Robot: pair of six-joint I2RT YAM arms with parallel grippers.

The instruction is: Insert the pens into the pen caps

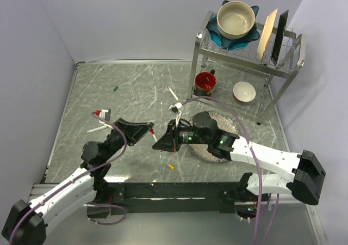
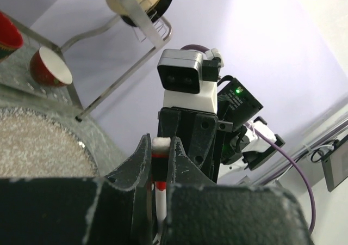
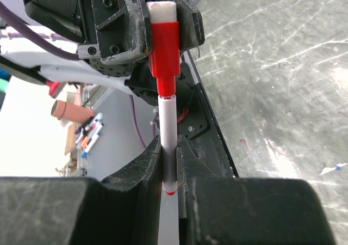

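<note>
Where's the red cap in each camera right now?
Top external: red cap just left of picture centre.
Left wrist: cap lower centre, clamped in the left gripper.
Right wrist: cap top centre.
Shared landmark: the white pen below it, held by the right gripper.

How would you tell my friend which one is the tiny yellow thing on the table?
Look at the grey marble table, then the black rail along its near edge. Just beyond the rail's middle lies the yellow cap, alone. It is the only yellow piece; the green cap lies far back left.
</note>
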